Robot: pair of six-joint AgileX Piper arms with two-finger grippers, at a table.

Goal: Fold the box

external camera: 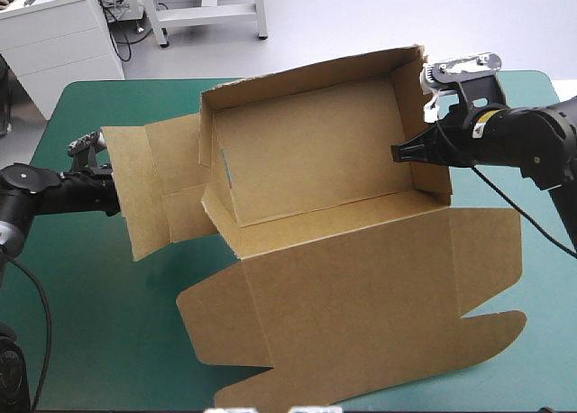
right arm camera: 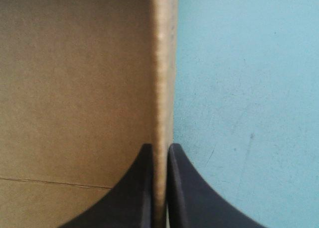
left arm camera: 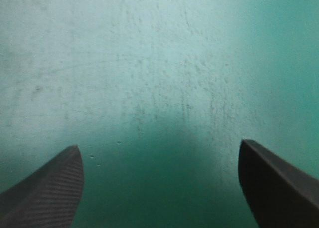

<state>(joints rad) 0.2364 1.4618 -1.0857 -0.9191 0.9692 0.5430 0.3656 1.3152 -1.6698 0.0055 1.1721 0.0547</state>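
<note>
The brown box (external camera: 306, 160) is held up above the teal-green cover (external camera: 90, 323), its far and right walls raised into an open tray and its lid (external camera: 361, 296) open toward the near edge. The right gripper (right arm camera: 159, 149) is clamped on the tray's right wall (external camera: 431, 129), one black finger on each side of the board. Left of the box, beside its outspread side flap (external camera: 144, 188), the left gripper (left arm camera: 159, 151) hangs with fingers well apart over bare cover.
</note>
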